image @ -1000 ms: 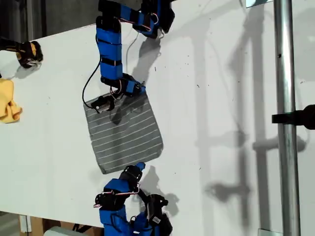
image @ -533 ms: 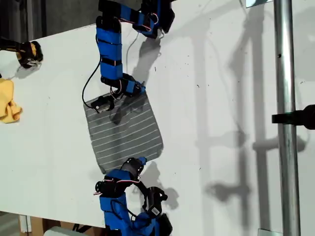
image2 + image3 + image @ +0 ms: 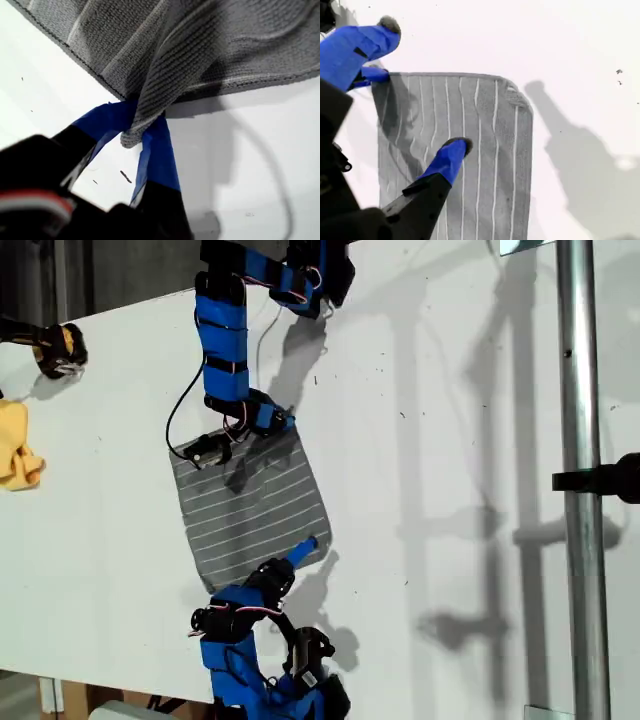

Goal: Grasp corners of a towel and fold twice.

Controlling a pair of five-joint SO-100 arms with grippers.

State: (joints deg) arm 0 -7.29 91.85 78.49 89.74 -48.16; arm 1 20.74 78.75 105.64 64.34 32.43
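Note:
The grey white-striped towel [image 3: 255,505] lies flat on the white table [image 3: 450,440]. My first gripper [image 3: 210,450] reaches in from the exterior view's top and is shut on the towel's far corner at the exterior view's left. In the first wrist view the gripper [image 3: 135,125] has that corner [image 3: 131,137] bunched between its blue fingers [image 3: 157,145] and raised slightly. My second gripper [image 3: 290,560] comes from the exterior view's bottom and stands open. One blue finger [image 3: 447,157] hangs over the striped cloth [image 3: 490,165], near the corner at the exterior view's lower right.
A crumpled yellow cloth [image 3: 18,445] and a black-and-yellow object [image 3: 55,348] sit at the exterior view's left edge. A vertical metal pole [image 3: 580,490] with a black clamp [image 3: 612,478] stands at the exterior view's right. The table's front edge runs behind the second arm's base.
My second gripper has moved up to the towel's near edge and opened, one finger swinging out over the cloth. My first gripper has stayed shut on its corner.

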